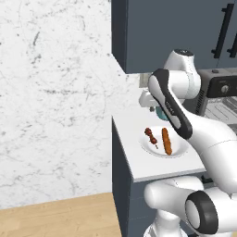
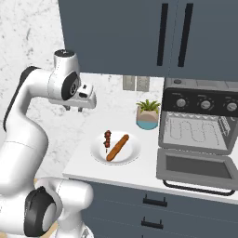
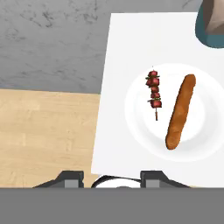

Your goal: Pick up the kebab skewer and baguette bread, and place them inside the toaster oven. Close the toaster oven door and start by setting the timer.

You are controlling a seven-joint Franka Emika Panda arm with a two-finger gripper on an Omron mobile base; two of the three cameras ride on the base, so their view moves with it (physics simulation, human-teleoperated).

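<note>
The robot's claw [image 2: 74, 108] hangs high above the white tabletop [image 2: 148, 153], well apart from the food. Its two dark tips are spread well apart and it holds nothing.

The short thin kebab skewer [image 3: 154, 92] with dark red meat chunks lies on a round white plate [image 3: 140, 127]. The long orange-brown baguette bread [image 3: 180, 111] lies just beside it on the same plate, not touching it. The boxy dark grey toaster oven [image 2: 200, 116] stands at the far end of the tabletop, and the toaster oven door [image 2: 197, 168] with its black bar handle is dropped down flat, so the wire rack inside is ready.

Here is what could go wrong. The claw is open, but if it goes down out of line it would only poke the food and push it around the plate. It needs to line up its tips first. The skewer is very thin and lies flat, so the tips may slip off it or pinch the plate rim. The skewer and the bread sit close, so grabbing one may bump the other. A small green plant in a blue pot [image 2: 148, 115] stands between the plate and the oven, and a low carry could knock it over.
</note>
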